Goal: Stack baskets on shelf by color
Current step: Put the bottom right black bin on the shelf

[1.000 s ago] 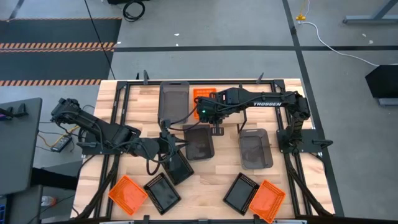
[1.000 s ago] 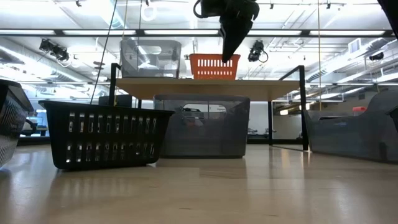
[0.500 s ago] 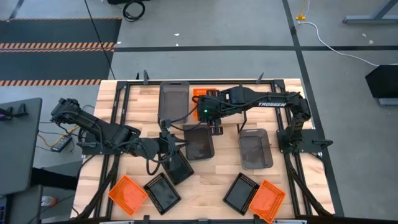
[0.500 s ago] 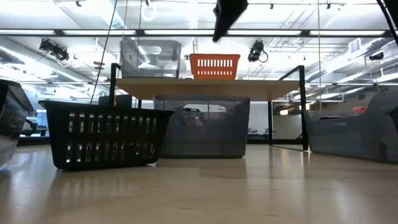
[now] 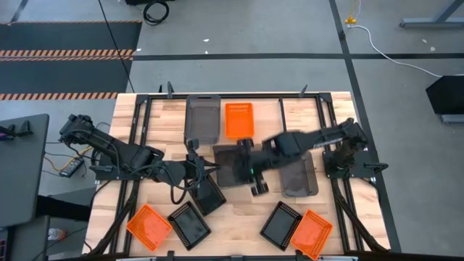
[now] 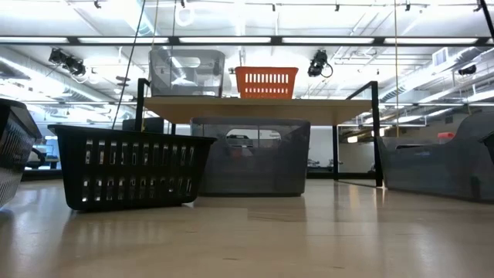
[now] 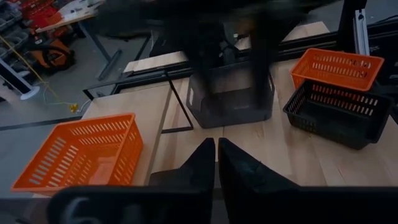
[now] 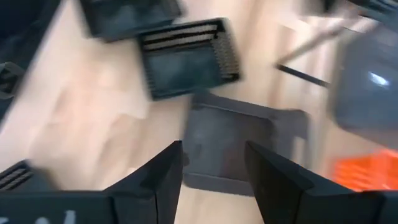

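Observation:
The shelf [image 6: 324, 109] carries a grey basket [image 5: 203, 118] and an orange basket [image 5: 239, 119], both resting on their bases. On the table a second grey basket [image 5: 232, 165] sits in front of the shelf, and a third [image 5: 297, 175] sits to its right. My right gripper [image 5: 257, 185] is open and hangs high over the near right corner of the middle grey basket [image 8: 230, 149]; it is out of the low view. My left gripper [image 7: 216, 163] is shut beside a black basket [image 5: 210, 194], its fingertips over the left edge of the middle grey basket.
Along the table's near edge lie two more black baskets [image 5: 188, 223] [image 5: 281, 223] and two orange baskets [image 5: 148, 225] [image 5: 313, 232]. The right part of the shelf plank is bare. Black frame rails run along the table's sides. Thin black shelf legs [image 6: 377, 135] stand on the table.
My right gripper has drawn away from the orange basket on the shelf, risen out of the low view and swung toward the table's near edge, ending over the middle grey basket. The orange basket has stayed on the shelf.

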Available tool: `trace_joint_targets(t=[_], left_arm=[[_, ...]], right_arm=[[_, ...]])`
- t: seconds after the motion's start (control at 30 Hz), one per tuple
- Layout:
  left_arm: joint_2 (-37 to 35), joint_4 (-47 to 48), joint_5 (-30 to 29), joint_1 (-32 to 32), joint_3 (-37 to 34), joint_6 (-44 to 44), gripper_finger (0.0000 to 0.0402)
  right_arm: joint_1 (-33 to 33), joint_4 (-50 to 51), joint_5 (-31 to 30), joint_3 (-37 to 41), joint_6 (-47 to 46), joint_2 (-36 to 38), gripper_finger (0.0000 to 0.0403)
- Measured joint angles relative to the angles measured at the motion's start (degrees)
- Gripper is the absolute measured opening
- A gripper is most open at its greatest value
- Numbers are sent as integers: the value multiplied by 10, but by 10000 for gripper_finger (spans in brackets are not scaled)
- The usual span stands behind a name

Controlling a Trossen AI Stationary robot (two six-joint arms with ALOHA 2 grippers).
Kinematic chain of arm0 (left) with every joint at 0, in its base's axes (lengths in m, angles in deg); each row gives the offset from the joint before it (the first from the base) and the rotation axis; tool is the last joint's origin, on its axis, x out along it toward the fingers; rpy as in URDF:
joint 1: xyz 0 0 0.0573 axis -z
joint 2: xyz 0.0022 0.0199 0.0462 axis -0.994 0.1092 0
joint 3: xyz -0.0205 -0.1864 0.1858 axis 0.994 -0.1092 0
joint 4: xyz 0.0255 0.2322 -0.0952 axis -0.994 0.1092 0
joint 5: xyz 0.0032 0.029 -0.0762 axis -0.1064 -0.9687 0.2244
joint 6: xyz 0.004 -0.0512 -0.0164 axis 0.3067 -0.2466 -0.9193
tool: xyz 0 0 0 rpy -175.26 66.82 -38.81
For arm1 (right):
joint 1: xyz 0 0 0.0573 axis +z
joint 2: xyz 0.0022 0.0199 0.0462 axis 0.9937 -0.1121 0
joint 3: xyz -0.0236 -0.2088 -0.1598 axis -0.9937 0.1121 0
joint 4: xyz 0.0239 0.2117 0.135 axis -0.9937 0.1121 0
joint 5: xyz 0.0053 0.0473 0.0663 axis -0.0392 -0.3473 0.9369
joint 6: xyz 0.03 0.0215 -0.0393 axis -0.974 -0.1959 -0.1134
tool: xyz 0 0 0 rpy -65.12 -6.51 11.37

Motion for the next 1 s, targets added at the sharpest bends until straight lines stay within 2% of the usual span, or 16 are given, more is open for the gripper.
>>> trace_joint_targets(t=[0.3,0.5,0.7,1.0], left_arm=[[0,-1,-1,0,0,0,34],[0,-1,-1,0,0,0,27],[0,-1,-1,0,0,0,29],[0,-1,-1,0,0,0,31]], right_arm=[[69,-169,2,151,1,0,169],[70,-303,30,247,-6,0,163],[69,-446,33,336,9,-1,160],[68,-623,49,430,13,-1,160]])
